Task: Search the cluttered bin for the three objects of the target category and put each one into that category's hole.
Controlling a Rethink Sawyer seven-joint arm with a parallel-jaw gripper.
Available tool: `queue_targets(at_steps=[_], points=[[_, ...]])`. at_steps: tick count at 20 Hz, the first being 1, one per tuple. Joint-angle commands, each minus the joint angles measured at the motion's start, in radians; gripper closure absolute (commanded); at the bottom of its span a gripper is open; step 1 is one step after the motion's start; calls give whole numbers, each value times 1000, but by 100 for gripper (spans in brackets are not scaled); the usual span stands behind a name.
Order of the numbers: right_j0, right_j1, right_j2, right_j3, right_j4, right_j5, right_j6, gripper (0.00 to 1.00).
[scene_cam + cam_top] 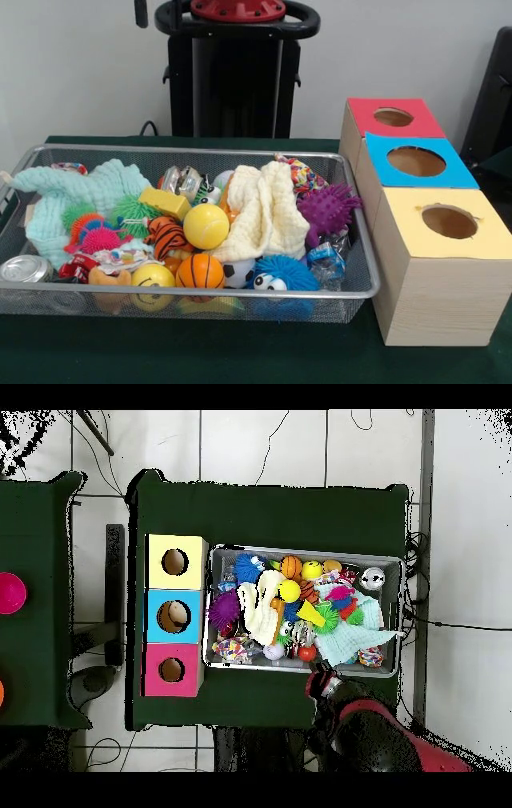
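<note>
A wire mesh bin (192, 150) (300, 550) holds a jumble of toys. Among them are a yellow ball (206, 226) (290, 590), a small basketball (200, 271) (291, 566), a yellow smiley ball (153, 277), a purple spiky ball (326, 210) (225, 606), a blue fuzzy toy with eyes (282, 274) (247, 568) and a crushed can (24, 268). To one side stand three boxes with round holes: red (370, 116) (153, 671), blue (382, 150) (155, 616) and yellow (406, 228) (155, 562). My gripper (322, 682) hangs just outside the bin's rim on the robot's side, away from every toy.
A cream cloth (264, 212) (262, 614) and a mint cloth (84, 192) (355, 639) cover part of the pile. A second dark table with a pink bowl (8, 593) stands at the overhead view's left edge. Cables trail over the floor around the table.
</note>
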Motion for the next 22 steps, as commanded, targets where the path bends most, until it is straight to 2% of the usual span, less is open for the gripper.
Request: queue_targets(at_steps=[1, 7, 11, 17, 22], points=[[-118, 30, 208, 1, -65, 80, -379, 0], [-154, 43, 258, -5, -108, 75, -309, 0], [-186, 83, 303, -14, -146, 60, -269, 0], [-167, 193, 326, -137, -235, 119, -252, 0], [-153, 235, 331, -177, -278, 126, -221, 0]])
